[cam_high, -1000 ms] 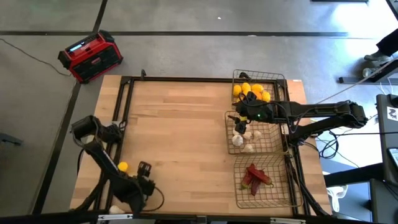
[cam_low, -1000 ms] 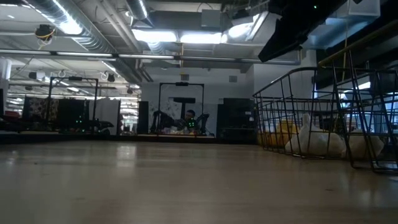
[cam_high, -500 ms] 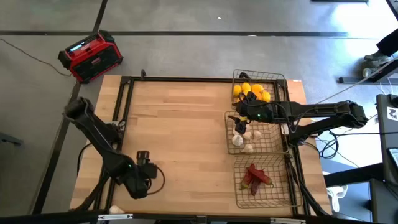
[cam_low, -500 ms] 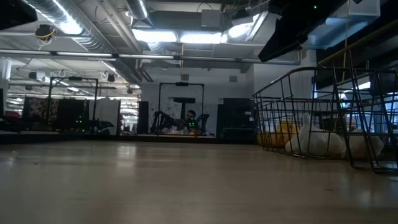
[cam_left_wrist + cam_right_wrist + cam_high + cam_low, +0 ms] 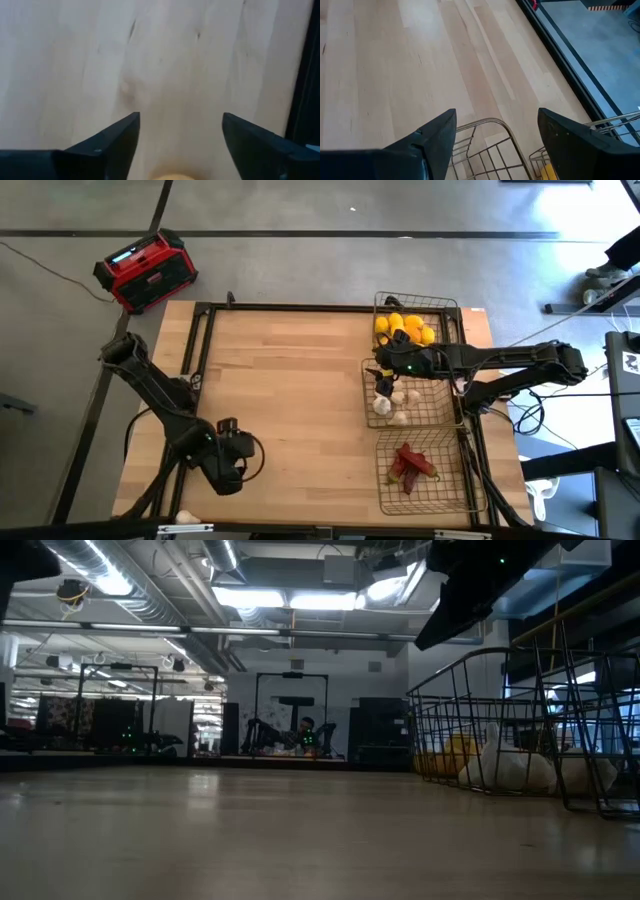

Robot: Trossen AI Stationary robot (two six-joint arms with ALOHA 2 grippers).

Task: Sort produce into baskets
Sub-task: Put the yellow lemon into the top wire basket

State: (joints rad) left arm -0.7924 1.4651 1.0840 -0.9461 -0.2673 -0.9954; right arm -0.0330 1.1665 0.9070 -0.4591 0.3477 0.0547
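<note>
A lemon (image 5: 171, 176) sits between the left gripper's (image 5: 180, 131) 2 spread fingers (image 5: 116, 140), over the worktop (image 5: 300, 380). The high view hides it. The right gripper's (image 5: 496, 131) fingers are spread above the baskets (image 5: 430, 412).

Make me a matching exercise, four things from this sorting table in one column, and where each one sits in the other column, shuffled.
Things
1. round yellow lemons
2. small white garlic bulbs
3. elongated dark red chili peppers
4. red-and-black boxy radio

Places
A. on the grey floor beyond the table's left corner
B. in the middle bronze wire-mesh basket
C. in the wire-mesh basket at the table's near edge
D. in the wire-mesh basket at the table's far edge

Pairs: 1-D, 2-B, 3-C, 4-A
</note>
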